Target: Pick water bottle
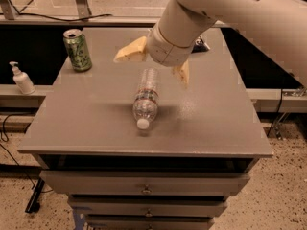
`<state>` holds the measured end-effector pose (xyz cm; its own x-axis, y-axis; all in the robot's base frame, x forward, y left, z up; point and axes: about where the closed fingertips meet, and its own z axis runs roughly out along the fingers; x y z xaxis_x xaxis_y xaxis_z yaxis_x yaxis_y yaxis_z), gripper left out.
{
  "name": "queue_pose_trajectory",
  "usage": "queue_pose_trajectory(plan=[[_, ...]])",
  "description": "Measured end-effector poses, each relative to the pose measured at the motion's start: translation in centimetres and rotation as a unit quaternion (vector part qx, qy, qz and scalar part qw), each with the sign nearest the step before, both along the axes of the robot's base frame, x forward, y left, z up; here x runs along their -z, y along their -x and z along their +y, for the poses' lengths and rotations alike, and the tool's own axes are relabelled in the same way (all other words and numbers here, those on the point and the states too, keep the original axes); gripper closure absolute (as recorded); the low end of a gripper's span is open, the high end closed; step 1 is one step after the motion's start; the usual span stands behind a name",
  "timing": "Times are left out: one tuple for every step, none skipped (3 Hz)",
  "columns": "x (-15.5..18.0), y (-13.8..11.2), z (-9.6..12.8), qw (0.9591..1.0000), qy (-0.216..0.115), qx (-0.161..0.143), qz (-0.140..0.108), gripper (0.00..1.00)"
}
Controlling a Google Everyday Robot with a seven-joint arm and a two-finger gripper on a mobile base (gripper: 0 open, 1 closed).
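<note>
The water bottle (145, 98) lies on its side in the middle of the grey table (86, 123), white cap toward the front edge. It is clear and ribbed with a narrow label band. My gripper (154, 65) hangs just above the bottle's far end, its two tan fingers (129, 52) spread wide, one to the left and one to the right of the bottle. It holds nothing. The white arm reaches in from the upper right.
A green soda can (78, 50) stands at the table's back left. A small white pump bottle (22, 78) sits on a ledge left of the table. A dark bag (200, 43) lies at the back, mostly behind the arm. Drawers are below the tabletop.
</note>
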<state>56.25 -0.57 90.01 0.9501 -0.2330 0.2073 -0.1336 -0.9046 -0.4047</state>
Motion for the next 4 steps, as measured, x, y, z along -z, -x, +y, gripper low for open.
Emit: queue_pose_trajectory(plan=[[2.6,-0.8,0.1,0.9992,0.038,-0.009,0.002,0.0],[5.5,-0.5,0.9,0.9975,0.061,-0.021,0.03,0.16],[7.4,0.3,2.3,0.9955,0.074,-0.029,0.052,0.41],[6.8,0.3,2.3,0.9955,0.074,-0.029,0.052,0.64]])
